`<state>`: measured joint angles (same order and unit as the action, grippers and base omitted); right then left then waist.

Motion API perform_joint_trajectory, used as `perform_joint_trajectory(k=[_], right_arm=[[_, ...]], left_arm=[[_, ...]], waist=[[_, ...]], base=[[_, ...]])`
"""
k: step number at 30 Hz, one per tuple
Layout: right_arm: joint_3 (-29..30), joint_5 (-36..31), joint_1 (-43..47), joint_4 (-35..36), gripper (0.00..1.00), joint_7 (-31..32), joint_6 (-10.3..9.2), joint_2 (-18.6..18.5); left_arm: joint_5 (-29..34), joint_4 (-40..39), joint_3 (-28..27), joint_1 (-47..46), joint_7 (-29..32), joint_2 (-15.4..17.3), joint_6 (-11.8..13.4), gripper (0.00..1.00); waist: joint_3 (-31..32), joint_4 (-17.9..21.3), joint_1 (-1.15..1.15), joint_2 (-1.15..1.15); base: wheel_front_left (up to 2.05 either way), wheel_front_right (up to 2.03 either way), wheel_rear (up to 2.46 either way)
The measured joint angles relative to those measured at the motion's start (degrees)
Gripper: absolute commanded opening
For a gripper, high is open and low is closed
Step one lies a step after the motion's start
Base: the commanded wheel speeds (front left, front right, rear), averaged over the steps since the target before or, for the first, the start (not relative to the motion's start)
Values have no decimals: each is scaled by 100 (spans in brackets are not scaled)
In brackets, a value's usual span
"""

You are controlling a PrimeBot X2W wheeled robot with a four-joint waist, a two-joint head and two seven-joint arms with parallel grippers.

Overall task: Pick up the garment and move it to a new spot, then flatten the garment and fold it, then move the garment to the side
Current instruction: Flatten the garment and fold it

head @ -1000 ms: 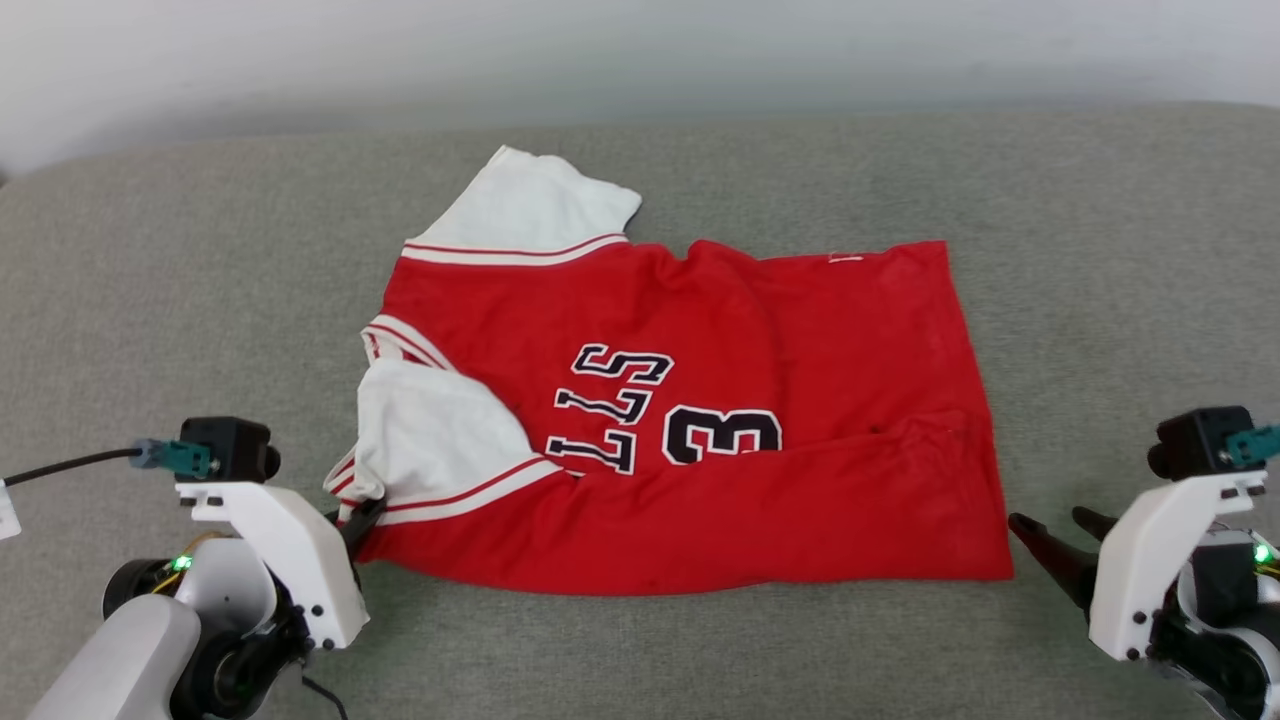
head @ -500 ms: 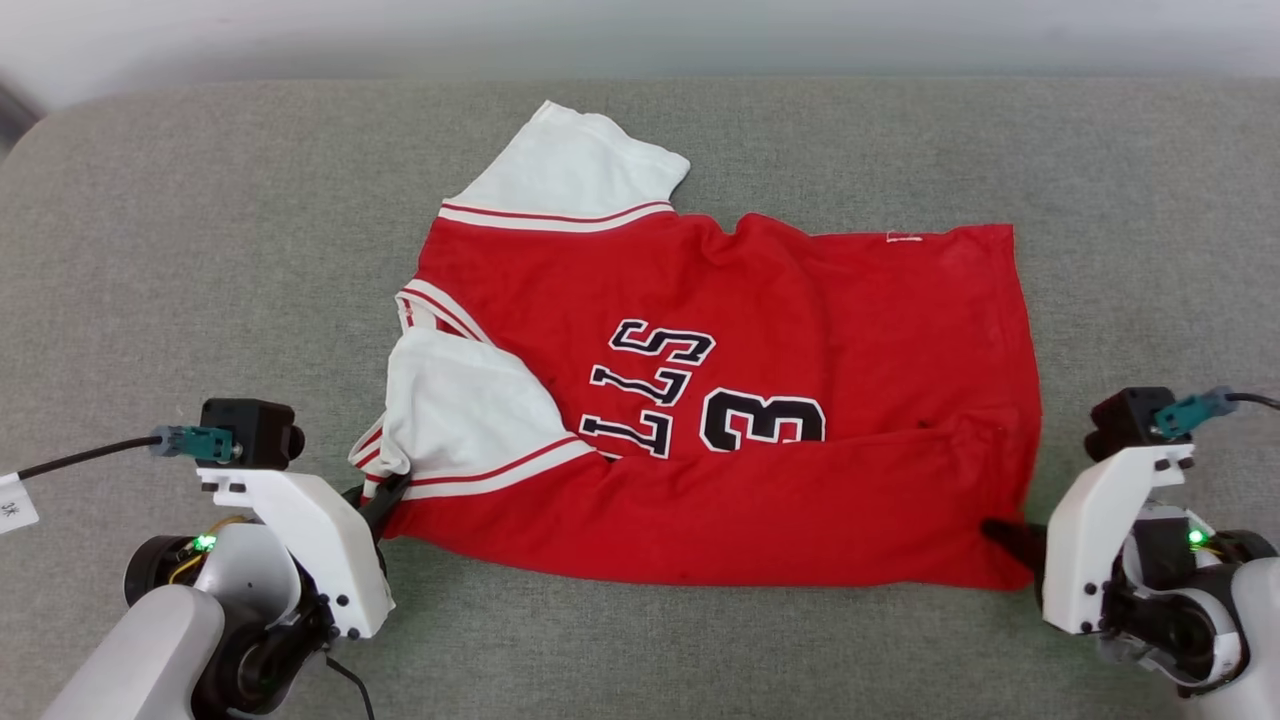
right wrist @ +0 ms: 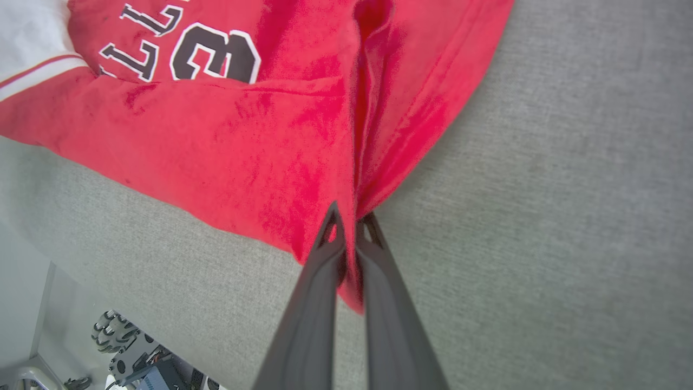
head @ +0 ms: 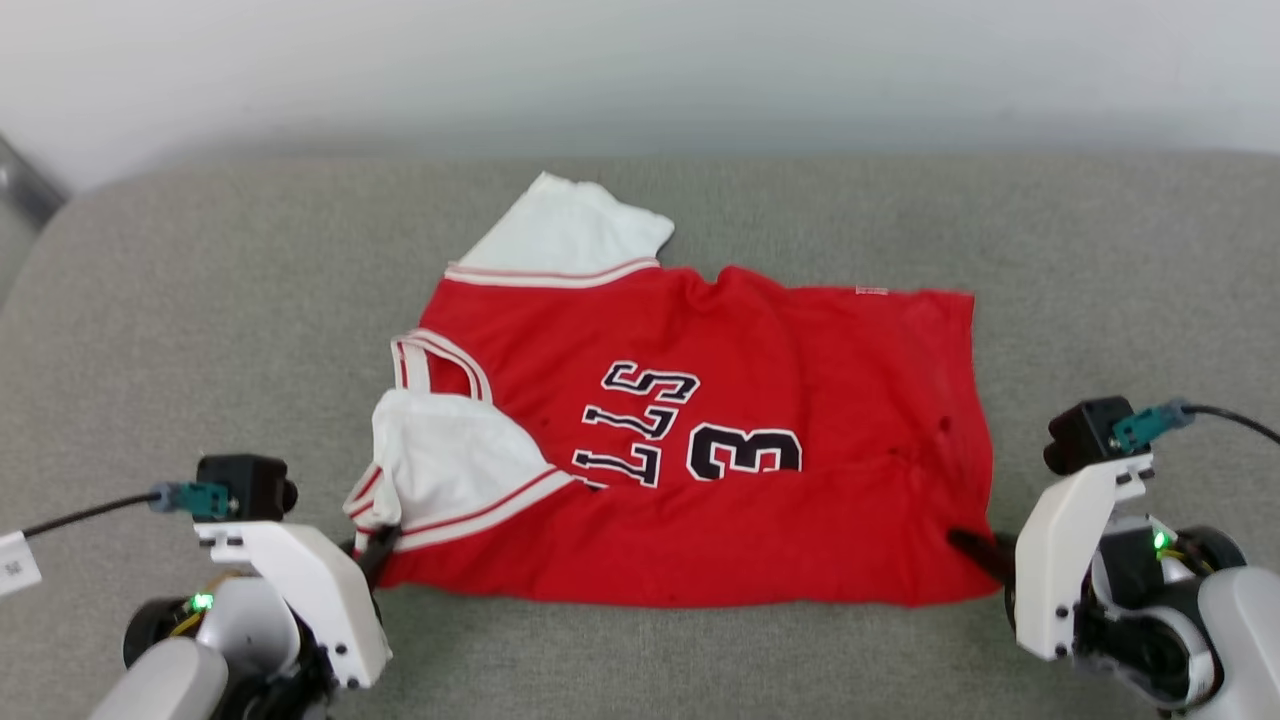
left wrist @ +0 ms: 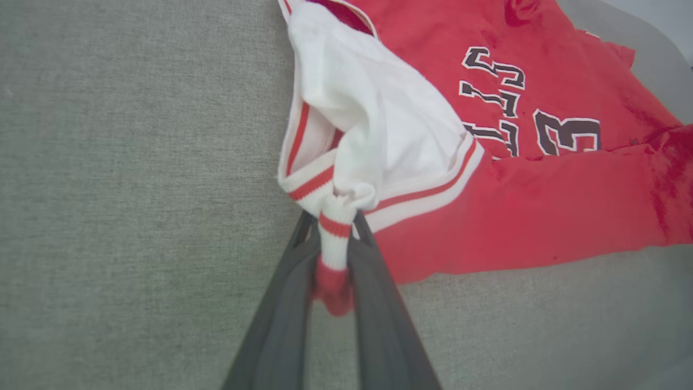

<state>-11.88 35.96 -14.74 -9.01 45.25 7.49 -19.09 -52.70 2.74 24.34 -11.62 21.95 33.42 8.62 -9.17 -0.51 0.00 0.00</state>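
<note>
The garment point(head: 760, 400), a red jersey with white sleeves and a black "BULLS 23" print, lies partly folded on the grey cushioned surface point(head: 200, 330). Its near long edge is doubled over the print. My left gripper point(head: 378, 545) is shut on the striped trim at the near left corner, beside the white sleeve point(left wrist: 373, 124); the trim is pinched between my left gripper point(left wrist: 333, 225)'s dark fingers. My right gripper point(head: 968, 545) is shut on the red hem corner at the near right. In the right wrist view, the garment point(right wrist: 270, 124)'s cloth bunches into a ridge at my right gripper point(right wrist: 352, 214).
The grey surface point(right wrist: 541, 162) spreads wide on both sides of the jersey and behind it, ending at a pale wall point(head: 640, 70). In the right wrist view the surface's near edge drops to the floor, where the robot's wheeled base point(right wrist: 130, 357) shows.
My right gripper moved in to the jersey's near right corner and closed on the hem. The left gripper kept its hold on the trim. The head camera shifted, so the picture moved.
</note>
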Motion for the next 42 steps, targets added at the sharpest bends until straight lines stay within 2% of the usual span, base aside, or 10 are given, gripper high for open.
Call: perform_joint_trajectory(k=[6,13,16,19,20,21,22,28,37,42], right_arm=[[-109,119,470,16,0,-32,0,-96],[-36,183,1071,275,0,0,0,-152],[41,158,1323,266,0,-45,0,-134],[86,75,1443,160,3,-243,0,-60],[126,60,1468,118,33,-358,1,-20],[123,12,1482,78,100,-457,0,2],[112,-40,1500,63,100,-594,0,3],[176,-460,1543,264,100,-1811,0,48],[528,-1246,1553,803,100,-3418,1,407],[609,-1506,1062,1363,100,-4044,0,626]], left_arm=[[-104,-136,41,573,-38,-14,136,0],[-230,-584,-147,1354,-89,231,485,0],[-330,-636,-175,1632,-74,277,524,0],[-403,-512,-148,1718,-109,177,498,0],[-412,-435,-142,1712,-146,121,472,0],[-415,-345,-118,1697,-148,80,446,38],[-413,-249,-90,1669,-168,31,411,100],[-211,108,-169,1322,-720,-178,348,100],[367,254,-517,625,-1790,-263,508,100],[592,468,-724,-428,-2150,-192,375,100]], waist=[[596,-6,0,0],[1129,-58,-2,0],[1184,-111,-2,0],[1156,-138,-2,0],[1137,-142,-2,0],[1118,-145,-2,0],[1099,-148,-2,0],[1031,-66,-1,0],[934,342,-1,0],[384,580,0,0]], base=[[0,0,0],[0,0,0],[0,0,0],[0,0,0],[0,0,0],[0,0,0],[0,0,0],[0,0,0],[0,0,0],[0,0,0]])
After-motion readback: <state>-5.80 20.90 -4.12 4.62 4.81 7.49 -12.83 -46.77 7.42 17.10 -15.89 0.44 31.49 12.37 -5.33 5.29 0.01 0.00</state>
